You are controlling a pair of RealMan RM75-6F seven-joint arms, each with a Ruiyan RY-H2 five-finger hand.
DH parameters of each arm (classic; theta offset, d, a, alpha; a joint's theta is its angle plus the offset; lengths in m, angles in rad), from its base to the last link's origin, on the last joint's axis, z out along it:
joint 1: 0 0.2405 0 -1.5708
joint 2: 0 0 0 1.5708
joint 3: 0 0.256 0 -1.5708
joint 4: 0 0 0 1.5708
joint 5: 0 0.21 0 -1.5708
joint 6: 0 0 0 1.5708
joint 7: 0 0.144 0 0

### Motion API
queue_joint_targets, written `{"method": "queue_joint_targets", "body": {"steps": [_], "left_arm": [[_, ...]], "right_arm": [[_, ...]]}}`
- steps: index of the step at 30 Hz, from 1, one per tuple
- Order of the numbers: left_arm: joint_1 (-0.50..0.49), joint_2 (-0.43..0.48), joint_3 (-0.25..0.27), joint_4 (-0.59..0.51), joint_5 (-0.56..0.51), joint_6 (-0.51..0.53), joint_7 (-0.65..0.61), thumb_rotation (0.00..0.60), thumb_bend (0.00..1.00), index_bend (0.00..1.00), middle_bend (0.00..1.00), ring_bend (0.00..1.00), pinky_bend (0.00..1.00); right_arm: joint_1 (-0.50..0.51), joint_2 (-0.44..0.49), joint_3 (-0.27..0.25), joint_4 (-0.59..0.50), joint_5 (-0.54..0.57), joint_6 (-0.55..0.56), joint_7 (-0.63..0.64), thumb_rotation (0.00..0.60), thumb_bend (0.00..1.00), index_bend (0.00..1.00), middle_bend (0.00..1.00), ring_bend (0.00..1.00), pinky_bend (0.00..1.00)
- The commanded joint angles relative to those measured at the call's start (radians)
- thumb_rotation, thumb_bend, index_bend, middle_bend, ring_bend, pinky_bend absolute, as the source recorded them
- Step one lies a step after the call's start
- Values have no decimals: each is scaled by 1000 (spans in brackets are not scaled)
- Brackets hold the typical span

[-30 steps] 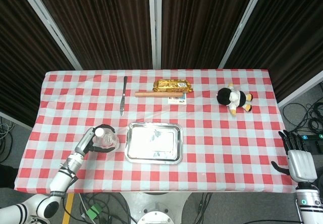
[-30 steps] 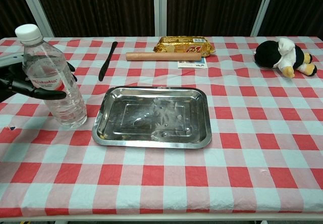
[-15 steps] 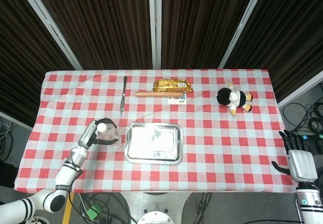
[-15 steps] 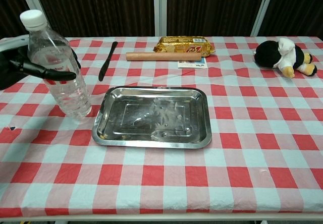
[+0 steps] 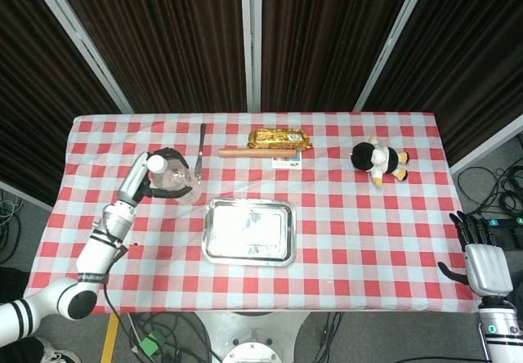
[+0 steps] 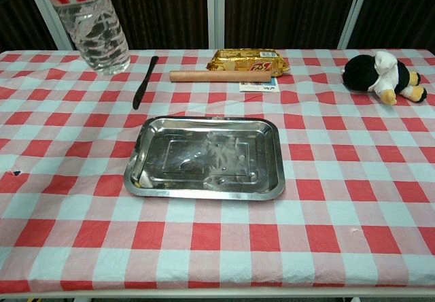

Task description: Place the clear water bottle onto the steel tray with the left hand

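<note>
Nearest, off the checkered desk's [image 6: 224,254] right corner: right robot hand [image 5: 488,266], empty, fingers apart. On the desk, rectangular steel tray [image 6: 158,179], bare. Above and left of it: clear plastic water bottle [image 6: 95,33], lifted off the desk, gripped by left robot hand [image 5: 155,171]. Farther back: black knife [image 6: 144,81], wooden rolling pin [image 6: 219,75].

Sitting on the checked cloth [image 6: 353,200] right now: one steel tray [image 6: 204,188], one black knife [image 6: 144,81], one wooden rolling pin [image 6: 219,75], one gold snack pack [image 6: 248,60], one small card [image 6: 259,86] poking out under the pin, and one plush toy [image 6: 382,74]. Two hands are showing: left [image 5: 145,179] and right [image 5: 486,265].
</note>
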Motion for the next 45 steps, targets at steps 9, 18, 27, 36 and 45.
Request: {"method": "queue_joint_targets", "body": {"steps": [9, 18, 27, 36, 45], "left_arm": [[-32, 20, -42, 0, -7, 5, 3, 600, 203, 604, 643, 459, 482], [21, -81, 98, 161, -61, -35, 17, 600, 208, 598, 643, 460, 470], [-58, -84, 33, 132, -24, -60, 20, 600, 208, 564, 629, 460, 460], [-10, 16, 6, 155, -72, -8, 36, 600, 208, 562, 628, 460, 459], [-40, -74, 39, 45, 8, -21, -22, 600, 208, 563, 626, 460, 459]], "right_arm": [[4, -7, 1, 11, 5, -11, -1, 600, 110, 65, 43, 0, 0], [3, -9, -3, 14, 2, -11, 3, 600, 111, 65, 43, 0, 0], [6, -17, -1, 25, 10, -22, -7, 600, 111, 65, 43, 0, 0], [8, -19, -4, 27, 10, -29, -3, 600, 112, 65, 43, 0, 0], [6, -19, 4, 28, 18, -22, -10, 600, 113, 65, 43, 0, 0]]}}
